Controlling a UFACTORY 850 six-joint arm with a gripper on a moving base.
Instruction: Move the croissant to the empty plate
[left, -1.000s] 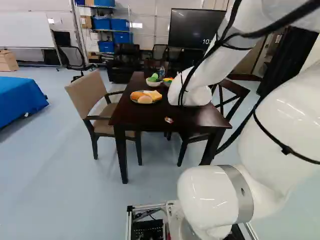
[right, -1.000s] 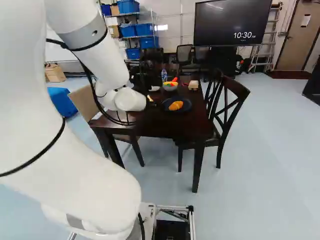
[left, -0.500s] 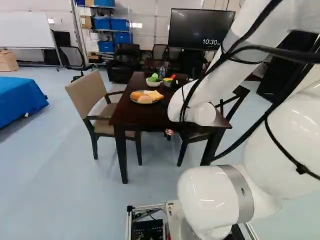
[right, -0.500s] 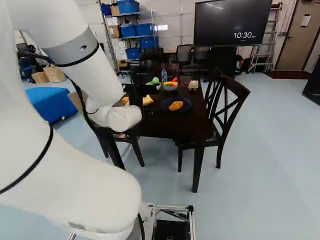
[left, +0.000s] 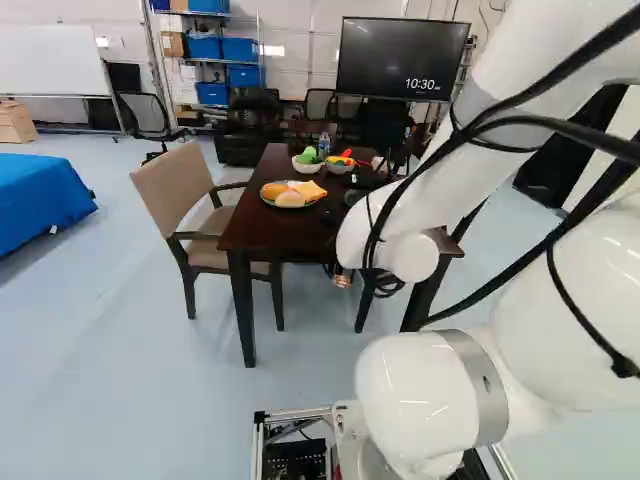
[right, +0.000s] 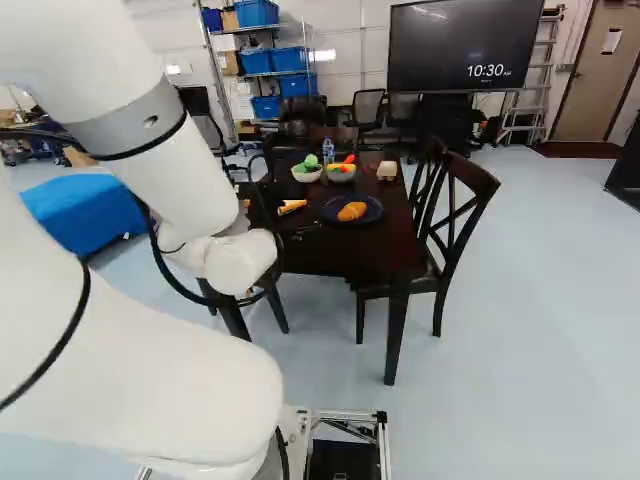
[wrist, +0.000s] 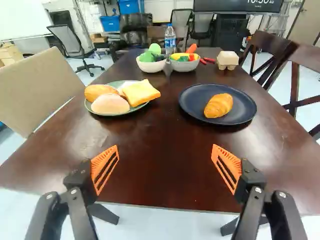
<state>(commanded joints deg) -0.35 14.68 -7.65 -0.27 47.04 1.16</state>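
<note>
Okay so the arm (left: 400, 212) is pulled back toward its own base joint compared with a second ago (both base views agree). That uncovers the bowl of green stuff (right: 306, 175) in the right one and the TV screen (left: 400, 60) in the left one.

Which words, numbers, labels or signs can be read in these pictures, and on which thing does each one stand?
"10:30 AM": on the big dark screen, in the right base view.
Under it on the screen: a smaller line, too small to read.
Bottle on the table: label too small to read.
Sheet of paper on the door: any writing is too small to read.
I can read no other text.
</note>
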